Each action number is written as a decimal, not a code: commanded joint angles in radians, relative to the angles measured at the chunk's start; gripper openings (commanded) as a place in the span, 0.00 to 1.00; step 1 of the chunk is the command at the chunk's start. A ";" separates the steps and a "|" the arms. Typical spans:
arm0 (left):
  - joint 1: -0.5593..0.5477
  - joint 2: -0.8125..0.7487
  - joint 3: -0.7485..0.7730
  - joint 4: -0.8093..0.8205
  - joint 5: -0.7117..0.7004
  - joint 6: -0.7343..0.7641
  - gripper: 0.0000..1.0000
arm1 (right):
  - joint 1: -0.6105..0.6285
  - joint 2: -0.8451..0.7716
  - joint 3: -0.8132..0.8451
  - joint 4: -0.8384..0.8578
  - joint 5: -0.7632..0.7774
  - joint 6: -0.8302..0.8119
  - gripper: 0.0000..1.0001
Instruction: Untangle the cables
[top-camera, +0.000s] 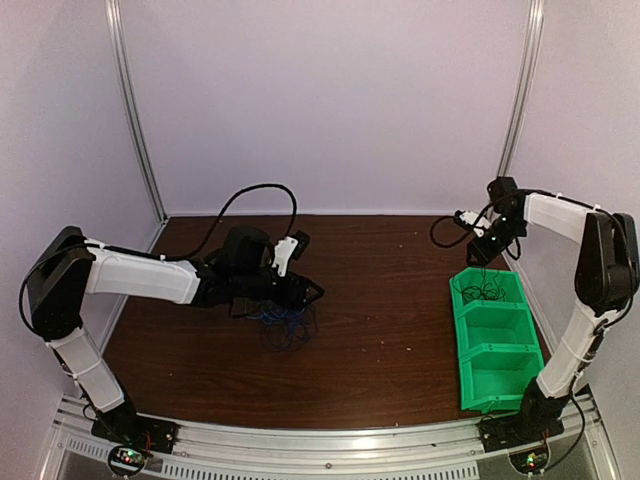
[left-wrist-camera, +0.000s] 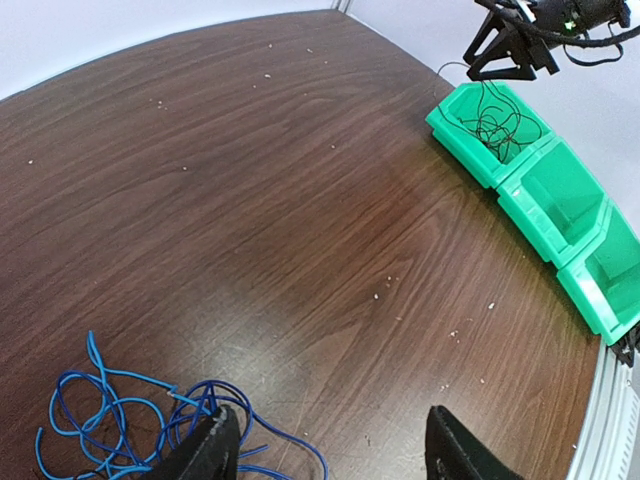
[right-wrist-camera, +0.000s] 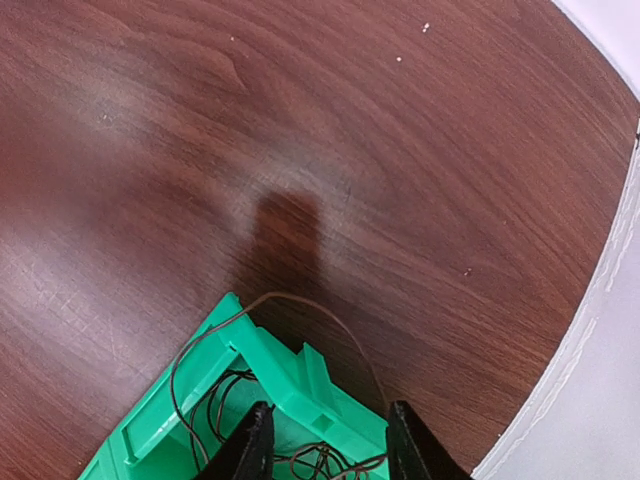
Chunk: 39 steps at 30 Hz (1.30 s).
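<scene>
Right now I am hovering my left pincer (top-camera: 310, 292) low over the brown table (top-camera: 400, 300), a little left of its middle. Its jaws are standing wide apart and are gripping nothing. The blue cables (top-camera: 285, 325) are lying on the wood in a loose tangle of loops, just under that pincer and on its near side. In the left wrist view the blue cables (left-wrist-camera: 110, 420) are spreading out beside one of my fingers (left-wrist-camera: 215, 445), and a few strands are running under its tip. I cannot tell whether the finger is touching them.

Over on the right I am hanging my right pincer (top-camera: 480, 255) above the far end of the green bin (top-camera: 462, 340). The bin is sitting along the right side of the table, its three compartments running in a row from far to near. The jaws of this pincer are standing partly apart, with a clear gap showing between them in the right wrist view. The black cables (top-camera: 487, 290) are lying as a thin tangle in the far compartment. One strand is arching up over the bin's rim (right-wrist-camera: 280, 375) and bending back toward my fingers (right-wrist-camera: 405, 440). Whether it is touching them I cannot tell. Blue and black cables are lying well apart.
</scene>
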 joint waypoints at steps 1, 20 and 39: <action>0.002 0.003 0.008 0.030 0.013 -0.006 0.65 | -0.007 -0.009 0.061 -0.019 0.008 0.006 0.39; 0.002 0.014 0.017 0.022 0.020 -0.004 0.65 | -0.033 0.093 0.088 -0.055 0.012 -0.028 0.24; 0.001 0.065 0.019 0.062 0.043 -0.024 0.64 | -0.044 -0.202 -0.020 -0.156 0.074 -0.088 0.00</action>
